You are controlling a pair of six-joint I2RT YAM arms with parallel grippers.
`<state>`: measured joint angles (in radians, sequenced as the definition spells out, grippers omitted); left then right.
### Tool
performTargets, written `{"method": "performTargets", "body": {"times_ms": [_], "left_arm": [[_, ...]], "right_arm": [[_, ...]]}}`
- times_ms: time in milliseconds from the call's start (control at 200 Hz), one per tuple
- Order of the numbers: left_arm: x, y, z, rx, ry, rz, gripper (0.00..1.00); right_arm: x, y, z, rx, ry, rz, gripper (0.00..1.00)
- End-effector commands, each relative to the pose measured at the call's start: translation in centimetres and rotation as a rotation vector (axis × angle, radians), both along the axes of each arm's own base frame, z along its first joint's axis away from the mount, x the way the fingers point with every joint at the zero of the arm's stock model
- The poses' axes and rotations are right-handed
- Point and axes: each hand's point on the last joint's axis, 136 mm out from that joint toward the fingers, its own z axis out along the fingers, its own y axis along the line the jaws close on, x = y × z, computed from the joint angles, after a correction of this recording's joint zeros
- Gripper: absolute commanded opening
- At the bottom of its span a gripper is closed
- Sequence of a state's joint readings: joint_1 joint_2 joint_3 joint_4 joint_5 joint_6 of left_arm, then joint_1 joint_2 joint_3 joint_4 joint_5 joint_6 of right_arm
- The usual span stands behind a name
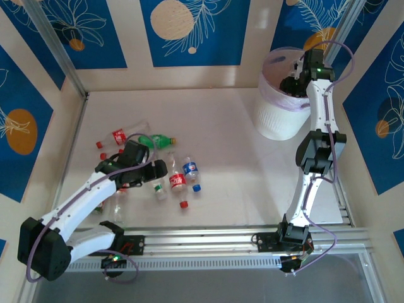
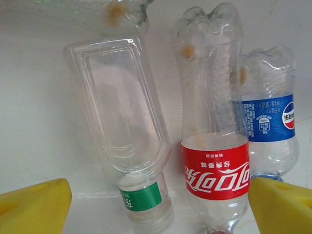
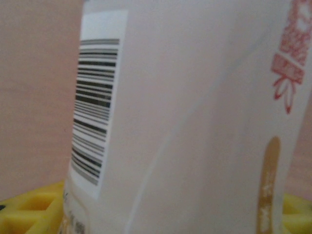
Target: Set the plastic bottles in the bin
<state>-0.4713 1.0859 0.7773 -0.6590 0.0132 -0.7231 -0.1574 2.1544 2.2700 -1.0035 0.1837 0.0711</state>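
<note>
Bare worktop ran open across the frame's middle. Bottles crowded the lower left, packed side by side. At upper right the right gripper, holding a bottle, blocked the mouth of the bin.

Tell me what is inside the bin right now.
The right gripper dips into the lilac-lined bin, holding a white barcoded container. Anything deeper is hidden by the arm and rim.

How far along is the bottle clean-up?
Done: unclear; I cannot see inside the bin. In hand: the right claw holds a white barcoded container over the bin. Remaining: a Coca-Cola bottle, a Pepsi bottle and others on the table, under the open left claw.
</note>
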Motion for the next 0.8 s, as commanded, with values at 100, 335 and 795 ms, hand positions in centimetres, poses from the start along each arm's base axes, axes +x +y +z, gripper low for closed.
{"method": "performTargets", "body": {"times_ms": [100,335,795], "left_arm": [[-0.2,0.6,-1.4,0.032,0.025,0.008,0.93],[-0.4,0.6,-2.2,0.026,0.032,0.016,0.93],[1.0,0.8,-3.0,0.037,-0.003,0.053,0.96]], "right_arm": [[0.2,0.3,-1.5,-0.003,0.027,0.025,0.67],[0.3,0.6,-1.6,-0.014,0.028,0.029,0.8],[-1.7,1.3,6.0,-0.052,-0.111,0.037,0.94]]}}
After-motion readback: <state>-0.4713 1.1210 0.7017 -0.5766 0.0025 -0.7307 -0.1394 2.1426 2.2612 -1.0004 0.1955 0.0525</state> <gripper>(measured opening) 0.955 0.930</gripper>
